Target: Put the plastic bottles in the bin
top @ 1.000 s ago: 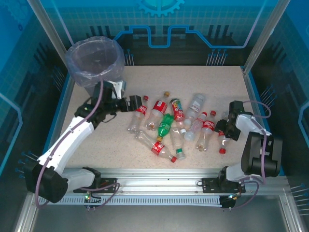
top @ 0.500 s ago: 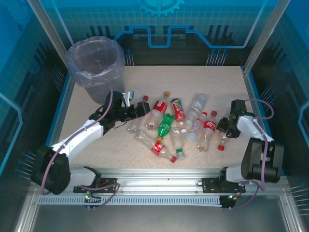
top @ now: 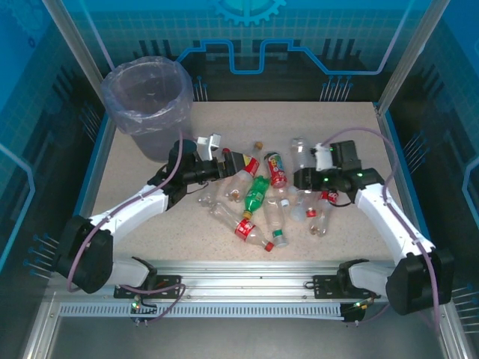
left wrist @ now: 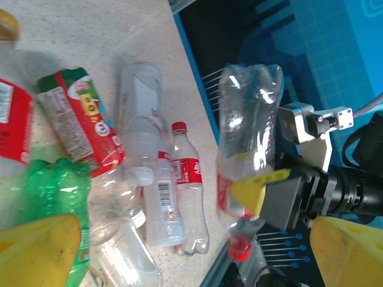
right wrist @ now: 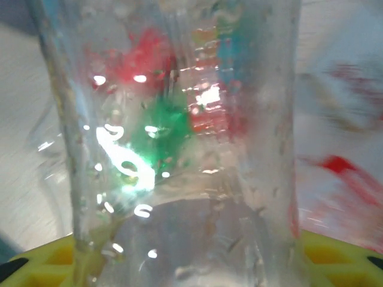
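Gripping a likely light, crushable, slick bottle [left wrist: 248, 119] near its stiffer neck end with right jaws, above the other bottles [top: 257, 193], left jaws spread empty, bin [top: 138, 123] back-left.

The speckled beige tabletop [top: 344, 123] looked matt and finely grainy. At the upper left of the top view, the round grey bin [top: 150, 138] wore a translucent crinkly plastic bag [top: 112, 86] with a soft sheen. The small clear plastic bottles [top: 275, 213] heaped at centre were glossy and dented, and their red labels [left wrist: 188, 173] were slick film. The green plastic bottle [top: 257, 193] shone likewise.

In the left wrist view, the upright clear crumpled bottle [left wrist: 248, 119] caught hard highlights. The yellow fingers [left wrist: 36, 248] at the lower corners looked like matt moulded plastic. The white arm shells [top: 131, 211] were smooth gloss plastic, and the grey rail [top: 247, 271] along the bottom was brushed metal. Across the right wrist view, a clear bottle wall [right wrist: 179, 149] carried small glinting beads.
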`<control>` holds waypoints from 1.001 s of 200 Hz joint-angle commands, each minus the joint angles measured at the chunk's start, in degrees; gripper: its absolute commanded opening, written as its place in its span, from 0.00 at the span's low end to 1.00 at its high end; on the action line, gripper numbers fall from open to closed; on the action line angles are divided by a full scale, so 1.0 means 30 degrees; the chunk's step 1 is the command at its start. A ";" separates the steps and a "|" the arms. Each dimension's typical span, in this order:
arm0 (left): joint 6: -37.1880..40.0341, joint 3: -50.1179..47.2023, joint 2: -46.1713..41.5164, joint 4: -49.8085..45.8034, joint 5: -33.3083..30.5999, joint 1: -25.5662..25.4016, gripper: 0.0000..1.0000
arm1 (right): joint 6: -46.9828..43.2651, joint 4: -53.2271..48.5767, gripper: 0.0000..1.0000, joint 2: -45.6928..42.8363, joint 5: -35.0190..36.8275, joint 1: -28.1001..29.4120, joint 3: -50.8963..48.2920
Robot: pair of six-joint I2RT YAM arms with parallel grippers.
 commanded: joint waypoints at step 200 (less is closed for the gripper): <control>-0.2077 0.1554 0.4529 0.5803 -0.0225 -0.2245 0.53 | 0.1297 0.5309 0.73 0.3596 -0.5674 0.4495 0.0911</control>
